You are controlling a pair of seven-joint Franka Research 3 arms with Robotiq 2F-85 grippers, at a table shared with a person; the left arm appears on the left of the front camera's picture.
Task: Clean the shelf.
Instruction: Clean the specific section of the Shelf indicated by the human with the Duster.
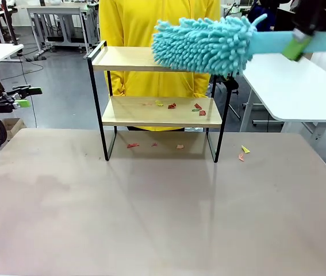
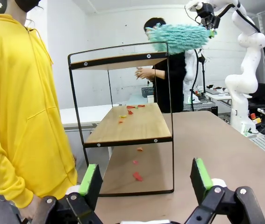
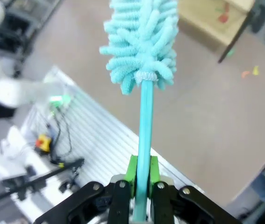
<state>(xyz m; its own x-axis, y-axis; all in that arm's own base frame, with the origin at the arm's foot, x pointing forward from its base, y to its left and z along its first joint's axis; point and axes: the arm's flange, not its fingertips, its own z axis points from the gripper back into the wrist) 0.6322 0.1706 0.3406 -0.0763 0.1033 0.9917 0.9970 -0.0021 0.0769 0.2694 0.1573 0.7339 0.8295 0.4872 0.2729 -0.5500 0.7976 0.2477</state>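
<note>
The shelf (image 1: 157, 112) stands mid-table, two wooden boards in a black frame. Small red, yellow and green scraps (image 1: 171, 105) lie on its lower board. My right gripper (image 1: 296, 46) is shut on the flat handle of a fluffy teal duster (image 1: 200, 45), whose head hovers at the right end of the top board; I cannot tell if it touches. In the right wrist view the gripper (image 3: 141, 173) clamps the handle and the duster head (image 3: 139, 42) points away. My left gripper (image 1: 29, 96) waits open at the far left, fingers (image 2: 91, 179) spread, facing the shelf (image 2: 123, 126) end-on.
A person in a yellow hoodie (image 1: 151, 23) stands close behind the shelf. More scraps (image 1: 180, 146) lie on the table under it, and others (image 1: 243, 150) beside its right leg. A white side table (image 1: 300, 92) is at the right.
</note>
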